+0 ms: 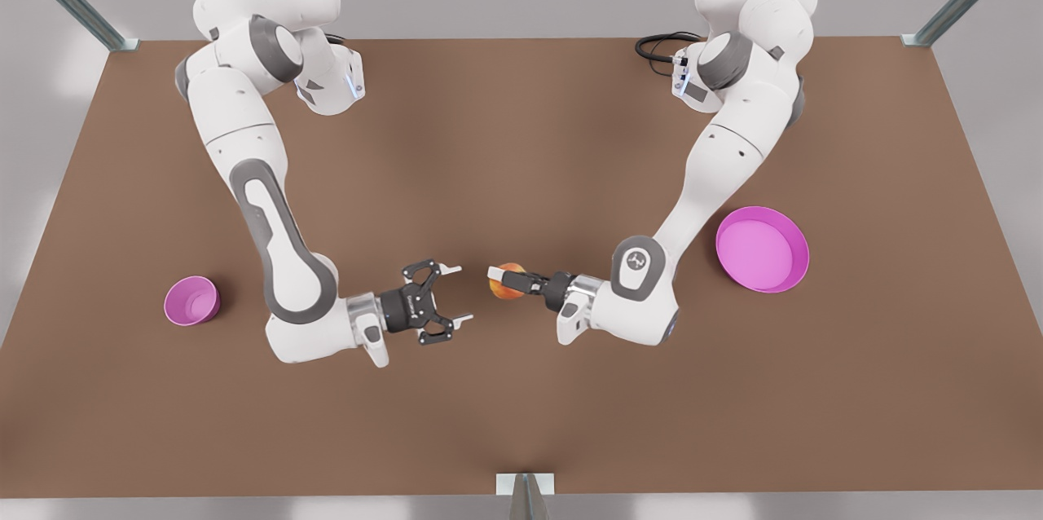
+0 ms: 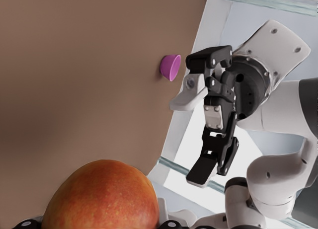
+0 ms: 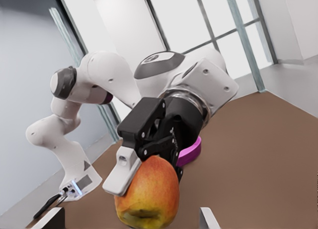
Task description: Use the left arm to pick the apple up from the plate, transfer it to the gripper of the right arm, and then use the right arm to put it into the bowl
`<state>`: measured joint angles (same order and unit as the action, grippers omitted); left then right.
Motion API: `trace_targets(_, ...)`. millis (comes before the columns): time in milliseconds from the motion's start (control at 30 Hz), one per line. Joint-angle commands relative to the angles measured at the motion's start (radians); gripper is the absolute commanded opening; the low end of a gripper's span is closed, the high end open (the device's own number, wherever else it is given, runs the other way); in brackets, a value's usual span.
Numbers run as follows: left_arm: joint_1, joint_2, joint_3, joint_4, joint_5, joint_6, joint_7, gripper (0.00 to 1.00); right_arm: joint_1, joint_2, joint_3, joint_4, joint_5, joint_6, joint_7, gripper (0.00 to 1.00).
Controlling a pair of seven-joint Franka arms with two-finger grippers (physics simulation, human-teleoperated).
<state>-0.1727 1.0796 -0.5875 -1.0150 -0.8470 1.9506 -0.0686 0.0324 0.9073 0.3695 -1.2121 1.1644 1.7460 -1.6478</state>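
Observation:
The red-yellow apple hangs above the table's middle, with my left gripper, on the arm at the front view's right, shut on it. The left wrist view has the apple close up. A short gap away, my right gripper faces it, open and holding nothing; it appears as the right gripper in the left wrist view. From the right wrist, the apple sits clamped in the left gripper. The small pink bowl stands at the front view's left, the pink plate at its right.
The brown table stretches bare around both grippers. A black cable lies by the arm base at the back right. Metal frame posts mark the table's edges and corners. The bowl sits near the table edge.

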Motion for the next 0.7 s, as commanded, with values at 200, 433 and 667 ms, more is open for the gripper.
trace_targets(200,-0.001,-0.003,-0.002,-0.001,-0.02,0.021,0.062,0.81,0.0,0.018,0.039,-0.021,0.037,0.056,-0.422,1.0)
trace_targets(433,-0.001,-0.004,-0.002,-0.001,-0.02,0.025,0.059,0.81,0.004,0.018,0.042,-0.063,0.035,0.061,-0.442,1.0)
trace_targets(667,-0.004,-0.003,-0.008,-0.001,-0.02,0.034,0.062,0.81,0.024,0.025,0.042,-0.063,0.04,0.113,-0.445,1.0)
